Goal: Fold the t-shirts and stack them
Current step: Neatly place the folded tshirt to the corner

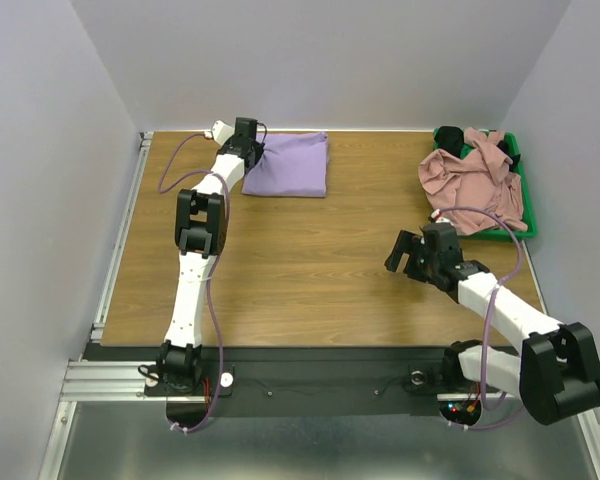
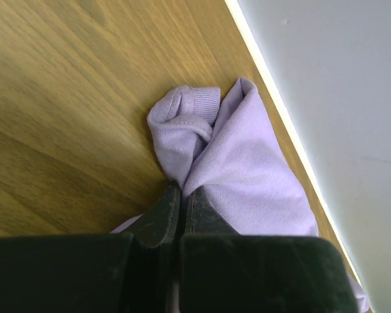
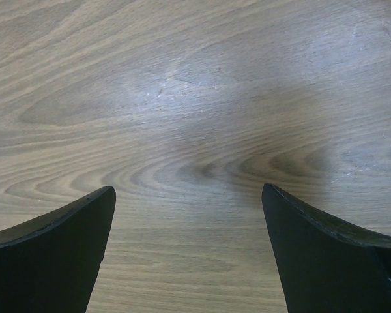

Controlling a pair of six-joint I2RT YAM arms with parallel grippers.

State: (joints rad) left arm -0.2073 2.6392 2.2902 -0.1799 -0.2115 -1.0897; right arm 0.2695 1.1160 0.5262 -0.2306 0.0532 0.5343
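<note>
Lavender t-shirt point(image 1: 290, 165): flat folded rectangle overhead; left wrist view shows ribbed corner bunched.
Left gripper point(image 2: 181, 195): pinching that corner.
Right gripper point(image 3: 189, 208): jaws wide above woodgrain table point(image 3: 182, 78).

Soft matt lavender t-shirt point(image 2: 247, 163) cloth, smooth wood-grain table point(image 3: 195, 98), glossy green plastic bin point(image 1: 528, 222)

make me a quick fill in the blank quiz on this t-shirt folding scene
1. The left gripper is ____ on the folded lavender cotton t-shirt.
2. The right gripper is ____ above the bare wood-grain table.
3. The crumpled dusty pink t-shirt lies in the ____ plastic bin.

Missing words: shut; open; green
</note>
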